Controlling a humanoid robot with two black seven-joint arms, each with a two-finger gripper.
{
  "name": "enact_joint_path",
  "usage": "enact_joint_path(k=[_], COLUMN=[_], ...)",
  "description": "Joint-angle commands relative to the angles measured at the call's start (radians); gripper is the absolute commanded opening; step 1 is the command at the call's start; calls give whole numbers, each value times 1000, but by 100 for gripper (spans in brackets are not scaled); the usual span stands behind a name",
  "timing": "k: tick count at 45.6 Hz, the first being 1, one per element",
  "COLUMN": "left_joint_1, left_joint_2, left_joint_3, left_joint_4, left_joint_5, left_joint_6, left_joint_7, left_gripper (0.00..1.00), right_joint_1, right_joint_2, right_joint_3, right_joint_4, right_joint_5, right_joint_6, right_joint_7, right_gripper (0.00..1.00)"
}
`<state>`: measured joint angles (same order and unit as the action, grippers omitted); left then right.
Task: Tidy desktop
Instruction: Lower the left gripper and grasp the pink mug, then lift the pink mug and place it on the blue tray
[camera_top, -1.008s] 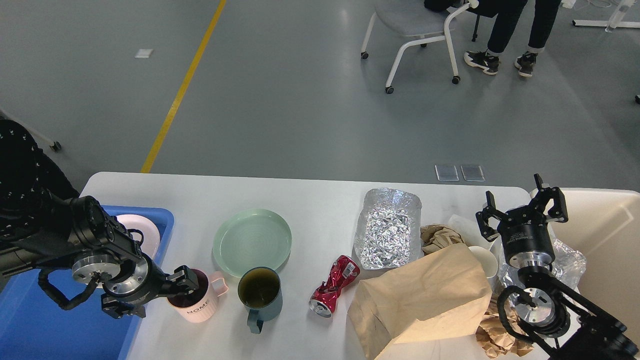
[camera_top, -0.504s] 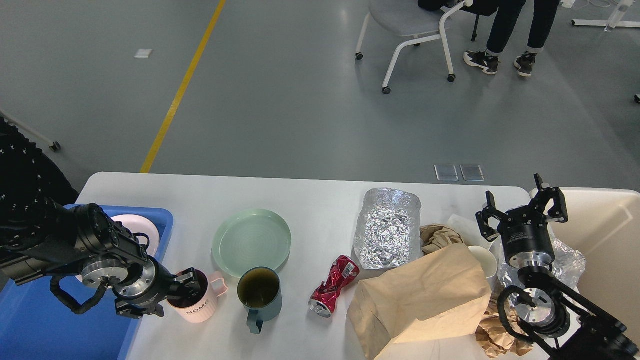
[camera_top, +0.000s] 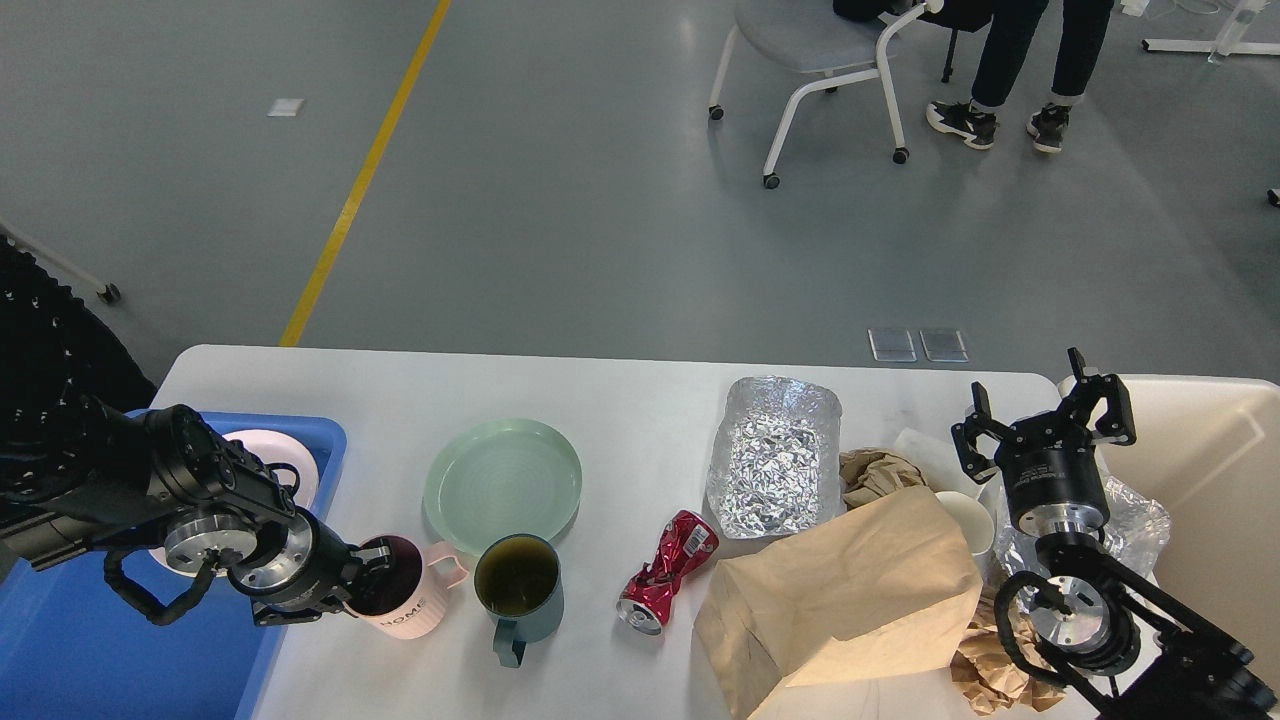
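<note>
On the desktop (camera_top: 620, 400): two mugs, one plate (camera_top: 503, 484), one can (camera_top: 668, 572); left gripper (camera_top: 372, 582) clamps the pink mug (camera_top: 400, 598), right gripper (camera_top: 1042, 420) spread apart.

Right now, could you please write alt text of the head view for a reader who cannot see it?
The left gripper grips the rim of a pink mug on the white desktop, beside a blue tray. To its right lie a green plate, a dark teal mug, a crushed red can, foil and a paper bag. The right gripper hovers open.
</note>
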<state>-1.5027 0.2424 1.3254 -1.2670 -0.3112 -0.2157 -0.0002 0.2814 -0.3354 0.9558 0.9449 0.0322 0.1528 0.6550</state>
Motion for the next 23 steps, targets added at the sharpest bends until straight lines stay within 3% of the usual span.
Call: enact_joint_path(k=[1, 13, 20, 23], left_joint_1=[-2, -102, -293, -399], left_joint_2=[0, 67, 80, 81], left_joint_3=[5, 15, 78, 106], left_joint_4=[0, -46, -147, -210], left_joint_5=[0, 6, 15, 41], left_joint_6=[-2, -70, -142, -174], left_joint_7=[0, 0, 5, 29], left_gripper=[0, 0, 0, 0], right_joint_1=[1, -1, 1, -1], right_joint_2=[-1, 1, -1, -1], right_joint_3=[0, 0, 0, 0], right_joint_4=[0, 0, 0, 0], right_joint_5=[0, 0, 0, 0], right_joint_6=[-1, -1, -1, 1], right_joint_7=[0, 0, 0, 0], right_gripper=[100, 100, 100, 100])
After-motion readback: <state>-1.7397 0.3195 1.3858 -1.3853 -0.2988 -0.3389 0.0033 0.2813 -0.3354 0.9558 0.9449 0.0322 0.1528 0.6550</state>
